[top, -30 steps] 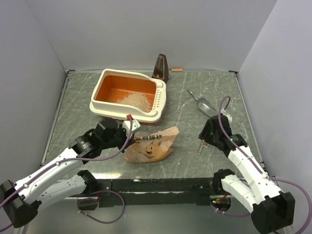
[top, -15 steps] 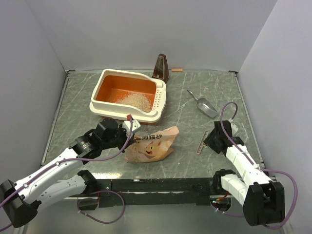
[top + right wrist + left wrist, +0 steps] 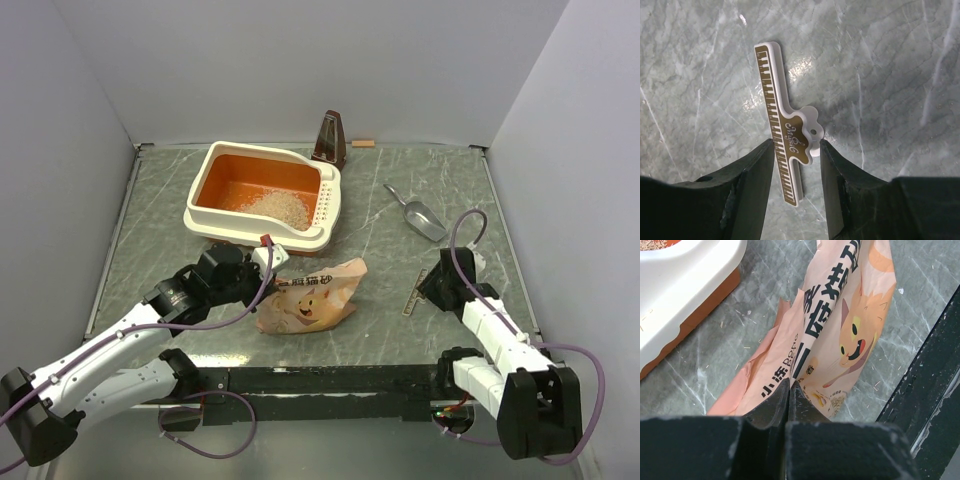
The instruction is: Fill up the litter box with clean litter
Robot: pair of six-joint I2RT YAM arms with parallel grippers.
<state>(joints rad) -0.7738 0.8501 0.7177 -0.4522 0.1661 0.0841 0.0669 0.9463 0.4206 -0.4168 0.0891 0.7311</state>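
Since one second ago, the right gripper (image 3: 432,290) has come down toward the table. Now it hangs over a white clip (image 3: 790,135) with gold piano keys, which lies flat on the table between the two fingers. The jaws stand half apart; whether they touch the clip is hard to say, perhaps not. A metal scoop (image 3: 425,220) lies well beyond this gripper. The left gripper (image 3: 790,390) has not moved: its jaws are pressed together on the edge of the tan bag (image 3: 840,315), which spreads out ahead of it. The litter box (image 3: 250,228) sits just beyond this gripper, and the clean litter (image 3: 280,207) makes a small heap inside.
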